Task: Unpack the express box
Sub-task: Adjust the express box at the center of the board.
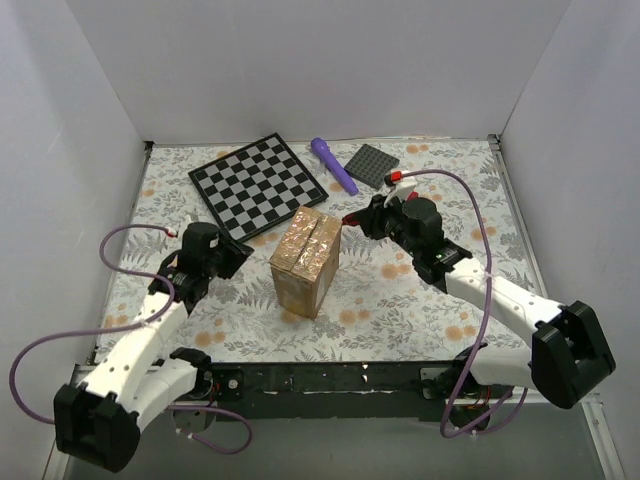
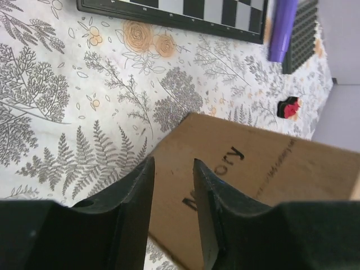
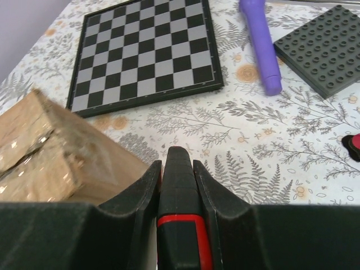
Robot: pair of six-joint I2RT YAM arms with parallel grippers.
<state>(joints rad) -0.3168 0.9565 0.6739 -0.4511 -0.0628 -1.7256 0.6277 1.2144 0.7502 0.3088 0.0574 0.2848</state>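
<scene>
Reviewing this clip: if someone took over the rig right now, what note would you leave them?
Left gripper: open and empty, at the printed side of the box; contact unclear.
Right gripper: shut on a black-and-red tool, whose tip is close to the box's top edge on the right.
The box stands upright mid-table with its flaps closed and tape across the top.
Done: the tool is in hand.
Left: cut the tape, open the flaps, take out whatever it holds.
</scene>
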